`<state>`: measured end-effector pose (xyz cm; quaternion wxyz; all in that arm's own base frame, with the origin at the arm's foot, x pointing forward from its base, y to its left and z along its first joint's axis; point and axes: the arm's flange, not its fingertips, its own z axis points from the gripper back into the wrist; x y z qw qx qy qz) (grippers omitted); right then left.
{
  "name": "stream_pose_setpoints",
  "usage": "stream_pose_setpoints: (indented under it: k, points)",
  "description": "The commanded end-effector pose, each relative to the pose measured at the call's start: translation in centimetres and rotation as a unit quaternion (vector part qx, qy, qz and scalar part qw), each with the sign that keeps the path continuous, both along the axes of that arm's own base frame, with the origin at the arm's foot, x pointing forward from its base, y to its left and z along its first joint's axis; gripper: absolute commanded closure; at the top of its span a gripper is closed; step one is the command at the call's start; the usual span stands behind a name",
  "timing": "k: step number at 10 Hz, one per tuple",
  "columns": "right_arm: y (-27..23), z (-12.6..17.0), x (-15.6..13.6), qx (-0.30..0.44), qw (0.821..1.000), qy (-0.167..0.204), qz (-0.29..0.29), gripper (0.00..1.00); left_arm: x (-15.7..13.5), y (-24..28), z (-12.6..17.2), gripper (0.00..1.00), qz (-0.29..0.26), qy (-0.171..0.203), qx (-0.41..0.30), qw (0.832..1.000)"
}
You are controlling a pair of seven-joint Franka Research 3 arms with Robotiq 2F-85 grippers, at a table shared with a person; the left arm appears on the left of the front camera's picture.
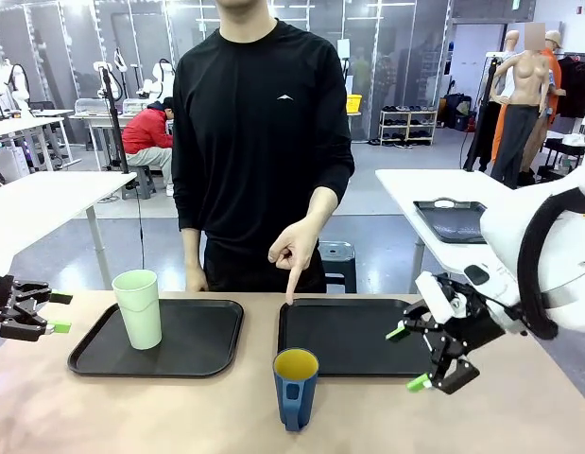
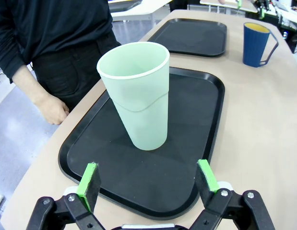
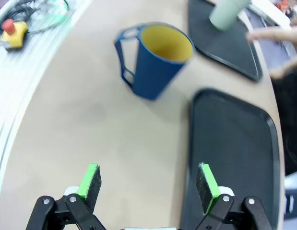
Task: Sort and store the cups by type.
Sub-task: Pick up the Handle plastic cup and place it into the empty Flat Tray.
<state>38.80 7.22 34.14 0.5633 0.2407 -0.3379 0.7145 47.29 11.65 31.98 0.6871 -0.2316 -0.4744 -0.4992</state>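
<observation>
- Blue mug (image 1: 295, 388) stands at the table's (image 1: 519, 416) near edge, unsorted.
- My right gripper (image 1: 407, 357) and left gripper (image 1: 60, 313) gape, empty.
- Likely next: right closes on the mug, bound for the right tray (image 1: 349, 331).

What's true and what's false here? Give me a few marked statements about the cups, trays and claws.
The green tumbler stands upright on the left tray. True.
The person's hand points down at the right tray. True.
The blue mug sits on the right tray. False: it stands on the table, in front of the trays.
The right claw grips the mug. False: it is open, apart from the mug.
The left claw is shut. False: it is open.
</observation>
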Motion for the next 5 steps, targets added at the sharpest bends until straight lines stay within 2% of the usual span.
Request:
stream_pose_setpoints:
  k: [1,3,5]
  points:
    - [-0.5,-3.2,1.2,0.039,0.999,0.030,0.019,0.00,0.1,0.1,-0.1,0.00,-0.002,-0.008,-0.006,1.000]
    - [0.0,-4.8,1.7,0.101,0.994,0.052,0.008,0.00,0.1,0.1,-0.1,0.00,-0.002,-0.008,-0.006,1.000]
    - [0.6,-5.9,2.4,0.121,0.991,0.060,0.003,0.00,0.1,0.1,-0.1,0.00,-0.002,-0.008,-0.006,1.000]
